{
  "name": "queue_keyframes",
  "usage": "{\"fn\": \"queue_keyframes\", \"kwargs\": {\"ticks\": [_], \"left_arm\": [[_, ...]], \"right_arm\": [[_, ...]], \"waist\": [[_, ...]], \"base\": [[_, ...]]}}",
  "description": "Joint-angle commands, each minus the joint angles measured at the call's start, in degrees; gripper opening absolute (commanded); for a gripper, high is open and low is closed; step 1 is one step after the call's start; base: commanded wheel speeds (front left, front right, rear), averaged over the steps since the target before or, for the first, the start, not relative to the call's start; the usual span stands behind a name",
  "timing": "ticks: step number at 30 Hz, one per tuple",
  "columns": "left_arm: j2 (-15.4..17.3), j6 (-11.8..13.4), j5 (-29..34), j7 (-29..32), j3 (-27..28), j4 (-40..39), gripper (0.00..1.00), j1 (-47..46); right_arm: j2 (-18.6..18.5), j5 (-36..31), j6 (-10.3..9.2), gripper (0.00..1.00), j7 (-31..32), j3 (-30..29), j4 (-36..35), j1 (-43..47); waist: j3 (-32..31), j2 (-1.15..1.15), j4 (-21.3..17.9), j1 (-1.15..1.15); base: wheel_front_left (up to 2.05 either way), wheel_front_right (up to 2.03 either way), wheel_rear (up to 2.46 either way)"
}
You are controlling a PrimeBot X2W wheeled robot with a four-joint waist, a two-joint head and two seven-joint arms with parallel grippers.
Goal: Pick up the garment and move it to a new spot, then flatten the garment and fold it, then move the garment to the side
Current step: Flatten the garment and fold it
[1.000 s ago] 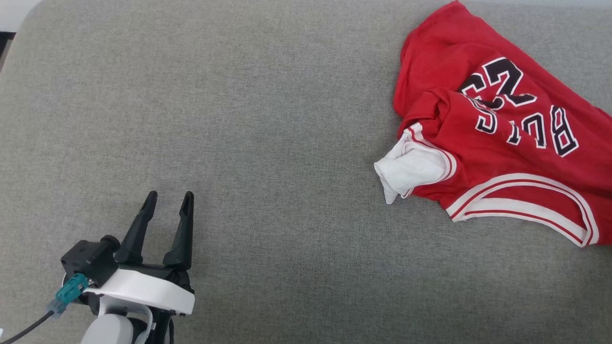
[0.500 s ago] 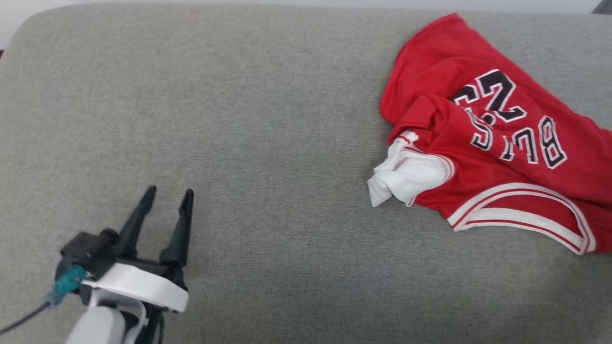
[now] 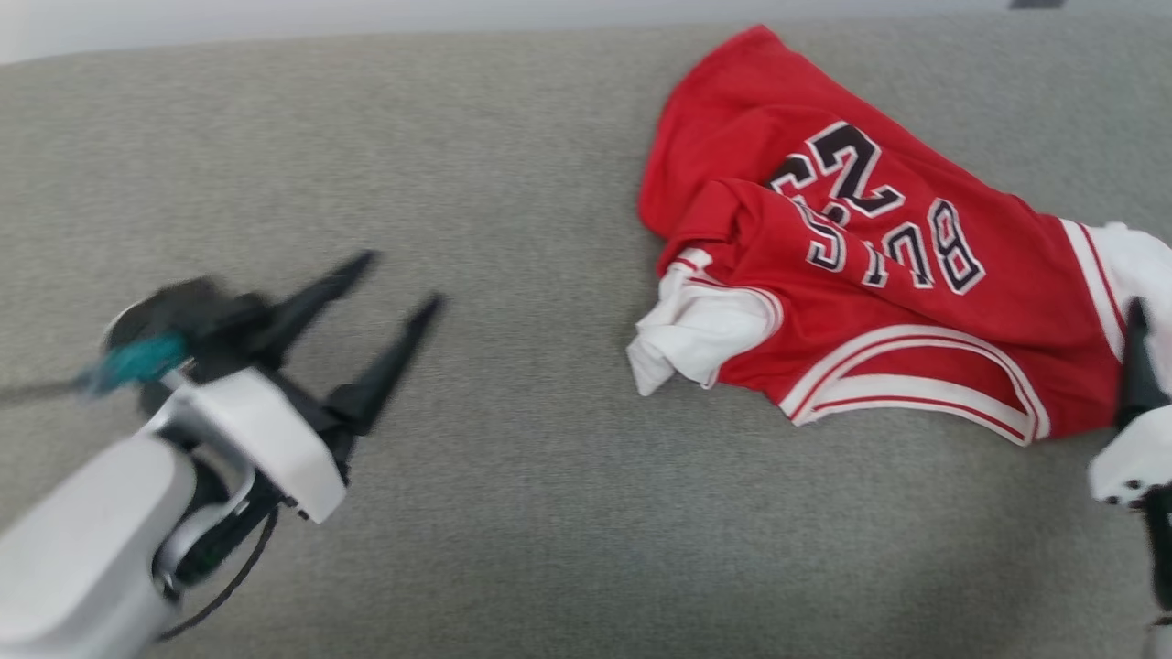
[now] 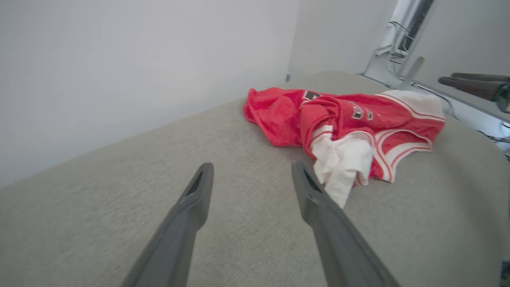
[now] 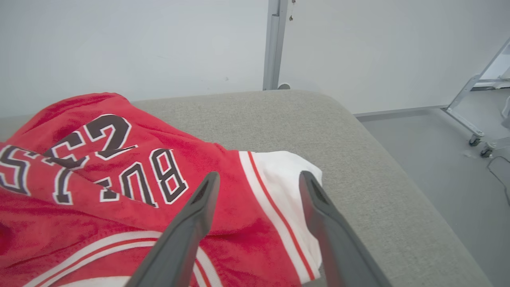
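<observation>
The garment is a red jersey with white sleeves and black lettering. It lies crumpled on the right half of the grey cushion. My left gripper is open and empty, well left of the garment, fingers pointing toward it. In the left wrist view the left gripper faces the garment, whose bunched white sleeve is nearest. My right gripper stands open over the garment at its right white sleeve. One right finger shows at the head view's right edge.
The cushion's right edge drops to a grey floor. A pale wall runs behind the cushion, with a metal post against it. A wheeled frame's legs stand on the floor at the far right.
The head camera has turned, shifting the whole picture left. My left gripper has risen and swung right toward the garment. The right gripper has come into view beside the garment's right sleeve.
</observation>
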Motion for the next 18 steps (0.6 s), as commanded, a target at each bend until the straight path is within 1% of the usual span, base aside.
{"fn": "queue_keyframes", "kwargs": {"ticks": [1,4,5,7,9,10,14,18], "left_arm": [[1.0,0.0,-2.0,1.7,-2.4,-0.9,1.00,-2.6],[2.9,0.1,-11.7,9.8,-10.0,-2.3,1.00,-9.5],[2.9,0.1,-15.7,12.9,-12.1,-2.3,1.00,-11.4],[3.3,0.1,-21.7,18.6,-15.6,-3.0,1.00,-15.2],[3.6,0.1,-26.2,22.0,-17.3,-2.3,1.00,-18.7],[3.0,0.1,-29.3,24.8,-19.5,-1.5,1.00,-21.1],[1.6,0.1,-35.1,28.2,-20.9,0.0,1.00,-26.2],[1.2,0.1,-37.6,29.8,-21.6,0.9,1.00,-28.5]], "right_arm": [[0.1,1.4,-0.02,1.00,-0.7,1.0,0.0,0.7],[0.1,4.2,-0.02,1.00,-2.5,4.3,0.5,1.3],[0.1,4.6,-0.02,1.00,-2.9,5.1,0.8,1.6],[0.1,6.6,-0.02,1.00,-3.6,6.7,1.6,1.5],[0.1,7.3,-0.02,1.00,-4.3,7.7,2.3,1.2],[0.1,7.7,-0.02,1.00,-5.2,8.4,2.9,0.6],[0.1,8.6,-0.02,1.00,-6.5,9.6,4.1,-0.5],[0.1,9.6,-0.02,1.00,-7.7,10.8,5.2,-0.8]], "waist": [[0.7,0.00,-1.2,0.00],[1.6,0.00,-2.9,0.00],[1.8,0.00,-3.4,0.00],[2.3,0.00,-4.5,0.00],[3.3,0.00,-5.6,0.00],[4.1,0.00,-6.6,0.00],[6.0,0.00,-8.6,0.00],[7.4,0.00,-10.1,0.00]], "base": [[0.00,0.00,0.00],[0.00,0.00,0.00],[0.00,0.00,0.00],[0.00,0.00,0.00],[0.00,0.00,0.00],[0.00,0.00,0.00],[0.00,0.00,0.00],[0.00,0.00,0.00]]}}
